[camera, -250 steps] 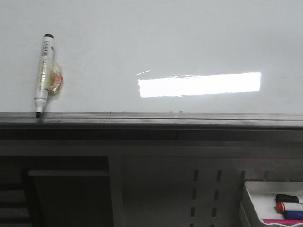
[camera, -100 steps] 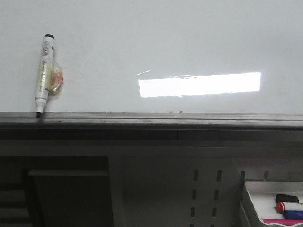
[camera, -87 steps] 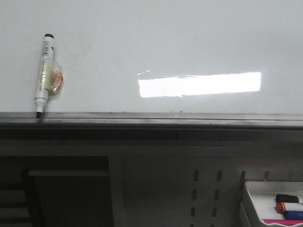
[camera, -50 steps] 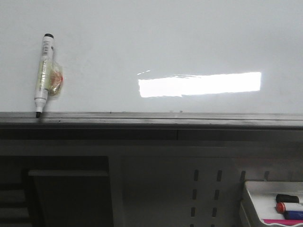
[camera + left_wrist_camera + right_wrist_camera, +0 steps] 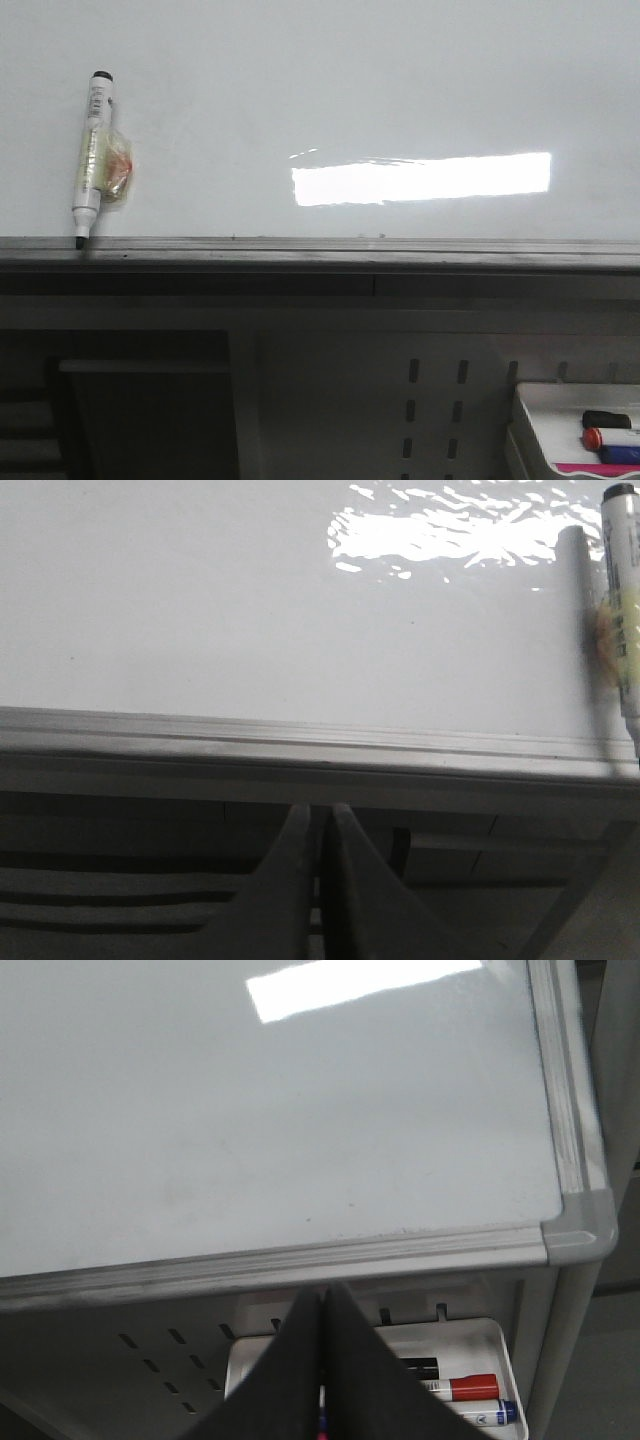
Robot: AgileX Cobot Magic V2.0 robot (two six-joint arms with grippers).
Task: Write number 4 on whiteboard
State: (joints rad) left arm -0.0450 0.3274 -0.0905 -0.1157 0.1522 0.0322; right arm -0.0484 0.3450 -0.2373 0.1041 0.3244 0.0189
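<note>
The whiteboard (image 5: 350,100) is glossy and white, with a grey ledge (image 5: 320,250) along its lower edge. No number 4 shows on it in any view. A white marker (image 5: 92,155) with its black tip down stands on the ledge at the far left, leaning on the board, with a scrap of tape on it. It also shows in the left wrist view (image 5: 622,610). My left gripper (image 5: 320,815) is shut and empty, below the ledge and left of the marker. My right gripper (image 5: 322,1295) is shut and empty, below the board's right corner (image 5: 580,1230). Neither gripper shows in the front view.
A small white tray (image 5: 540,410) of markers hangs below the board at the right, with a red-capped marker (image 5: 605,438) in it. In the right wrist view the tray (image 5: 490,1345) lies just under my right fingers. A perforated grey panel (image 5: 430,400) runs below the ledge.
</note>
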